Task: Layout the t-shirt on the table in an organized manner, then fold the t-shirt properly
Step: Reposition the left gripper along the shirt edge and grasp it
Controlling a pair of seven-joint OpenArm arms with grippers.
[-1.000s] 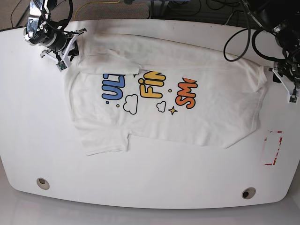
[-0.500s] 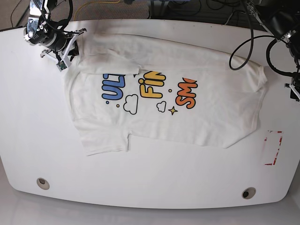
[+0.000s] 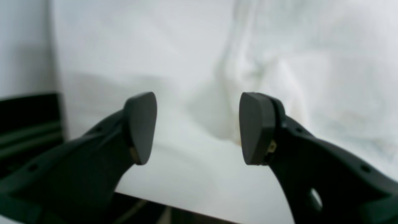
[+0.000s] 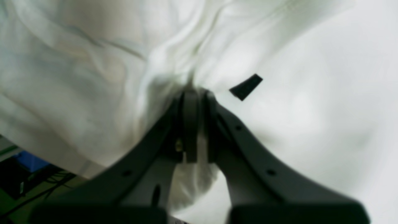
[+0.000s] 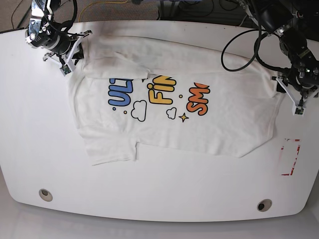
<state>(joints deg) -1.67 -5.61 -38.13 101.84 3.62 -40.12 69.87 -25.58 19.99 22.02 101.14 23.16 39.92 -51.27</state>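
The smooth white table (image 5: 164,199) had rounded corners, with dark cables beyond its far edge. The soft, wrinkled t-shirt (image 5: 224,124) lay spread across its middle, slightly toward 12 o'clock. At 10 o'clock the right gripper (image 4: 194,93) was pinching bunched cloth; at 3 o'clock the left gripper (image 3: 197,127) hung spread at the shirt's edge.

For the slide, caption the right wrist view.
Right gripper shut on a bunched fold of the white t-shirt, above the white table.
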